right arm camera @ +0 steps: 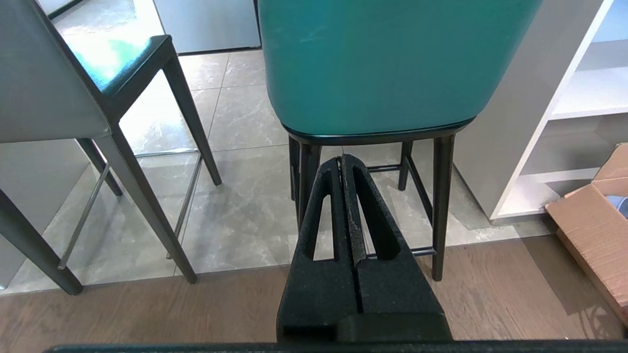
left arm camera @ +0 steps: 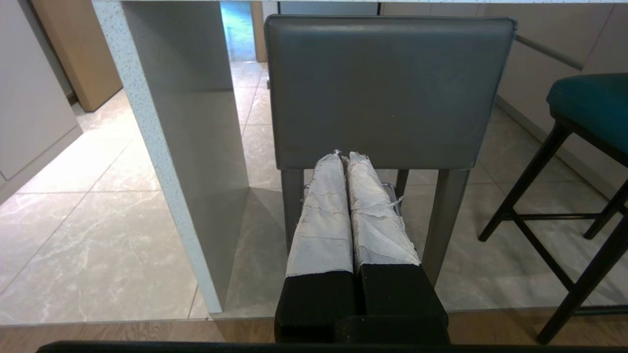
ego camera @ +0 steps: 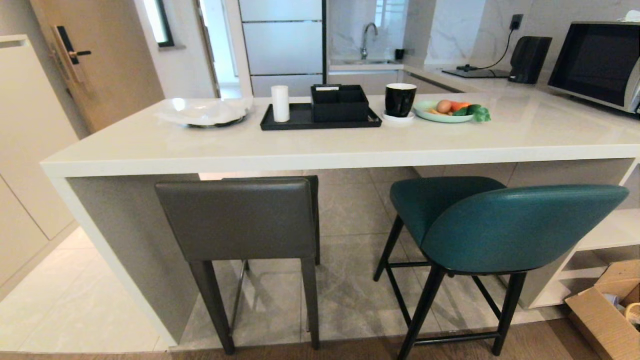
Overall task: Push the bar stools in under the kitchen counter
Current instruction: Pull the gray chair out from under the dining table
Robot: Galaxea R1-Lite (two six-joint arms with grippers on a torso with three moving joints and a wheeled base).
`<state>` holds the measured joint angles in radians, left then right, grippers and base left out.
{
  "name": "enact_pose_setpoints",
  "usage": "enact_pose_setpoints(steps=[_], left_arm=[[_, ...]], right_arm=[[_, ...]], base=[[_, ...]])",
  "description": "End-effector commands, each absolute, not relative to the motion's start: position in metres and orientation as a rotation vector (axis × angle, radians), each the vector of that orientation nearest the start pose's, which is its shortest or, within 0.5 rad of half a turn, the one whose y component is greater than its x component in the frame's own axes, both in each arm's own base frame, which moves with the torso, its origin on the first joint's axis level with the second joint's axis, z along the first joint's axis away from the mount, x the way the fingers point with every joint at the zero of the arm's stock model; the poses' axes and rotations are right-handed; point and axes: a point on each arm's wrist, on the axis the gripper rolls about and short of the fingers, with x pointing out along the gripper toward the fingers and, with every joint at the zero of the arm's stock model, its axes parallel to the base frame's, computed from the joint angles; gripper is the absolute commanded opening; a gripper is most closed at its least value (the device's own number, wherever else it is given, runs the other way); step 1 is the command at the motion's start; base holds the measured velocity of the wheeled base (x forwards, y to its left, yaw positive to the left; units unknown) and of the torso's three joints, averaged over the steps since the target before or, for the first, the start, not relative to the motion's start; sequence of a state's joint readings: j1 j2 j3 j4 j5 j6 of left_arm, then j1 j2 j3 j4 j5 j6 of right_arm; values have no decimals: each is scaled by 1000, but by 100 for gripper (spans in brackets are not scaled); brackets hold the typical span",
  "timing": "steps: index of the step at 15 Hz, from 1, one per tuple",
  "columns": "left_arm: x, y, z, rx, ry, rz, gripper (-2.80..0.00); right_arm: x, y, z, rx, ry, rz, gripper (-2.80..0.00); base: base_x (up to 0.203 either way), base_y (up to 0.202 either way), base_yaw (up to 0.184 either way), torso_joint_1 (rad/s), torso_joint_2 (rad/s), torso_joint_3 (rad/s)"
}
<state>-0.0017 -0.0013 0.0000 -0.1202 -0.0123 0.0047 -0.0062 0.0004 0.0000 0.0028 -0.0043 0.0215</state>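
A boxy dark grey bar stool [ego camera: 240, 220] stands at the left of the kitchen counter [ego camera: 320, 145], its seat partly under the white top. To its right the rounded teal bar stool [ego camera: 500, 225] stands further out from the counter. Neither arm shows in the head view. My left gripper [left arm camera: 346, 156], its fingers wrapped in white cloth, is shut and empty, pointing at the grey stool [left arm camera: 387, 88]'s backrest from a short way off. Shut with nothing in it, my right gripper [right arm camera: 342, 158] points at the teal stool [right arm camera: 382, 63] just below its seat.
On the counter sit a glass plate [ego camera: 205, 111], a black tray [ego camera: 320, 120] with a white cylinder and a black box, a black mug [ego camera: 400, 99] and a plate of food [ego camera: 442, 111]. A cardboard box [ego camera: 607, 310] lies on the floor at the right, by the open white shelves [ego camera: 610, 235].
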Motion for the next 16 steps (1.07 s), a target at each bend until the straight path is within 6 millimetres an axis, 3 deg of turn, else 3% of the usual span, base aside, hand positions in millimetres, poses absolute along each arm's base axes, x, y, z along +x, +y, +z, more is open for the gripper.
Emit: enact_pose_setpoints(steps=[1,16], left_arm=[[-20,0,77,5,-81,-14,-280],[-20,0,77,5,-81,-12,-280]], right_arm=[[-23,0,75,21,4,-11,-280],[-23,0,75,21,4,-11,-280]], base=[[0,0,0,0,0,0],[0,0,0,0,0,0]])
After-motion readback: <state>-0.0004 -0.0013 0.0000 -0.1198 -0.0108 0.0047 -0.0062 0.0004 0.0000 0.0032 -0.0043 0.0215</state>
